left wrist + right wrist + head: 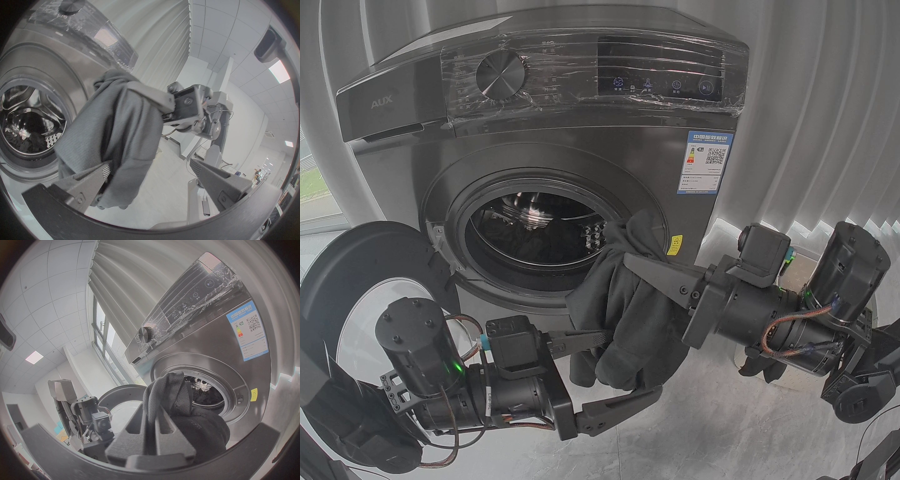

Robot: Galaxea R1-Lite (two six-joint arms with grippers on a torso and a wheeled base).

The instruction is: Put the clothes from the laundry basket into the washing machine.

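A dark grey garment (pixel 625 306) hangs in front of the washing machine (pixel 550 125), just right of its open drum (pixel 534 234). My right gripper (pixel 630 257) is shut on the garment's top fold (pixel 167 393), level with the drum's right rim. The cloth (pixel 115 134) droops down from there. My left gripper (pixel 628 365) sits lower and stands open, its fingers (pixel 90 181) on either side of the garment's hanging bottom end. Dark clothes (pixel 206 394) lie inside the drum.
The round door (pixel 369 294) is swung open to the left, behind my left arm. White pleated curtains (pixel 825 125) hang to the right of the machine. Pale floor tiles (pixel 712 425) lie below the grippers.
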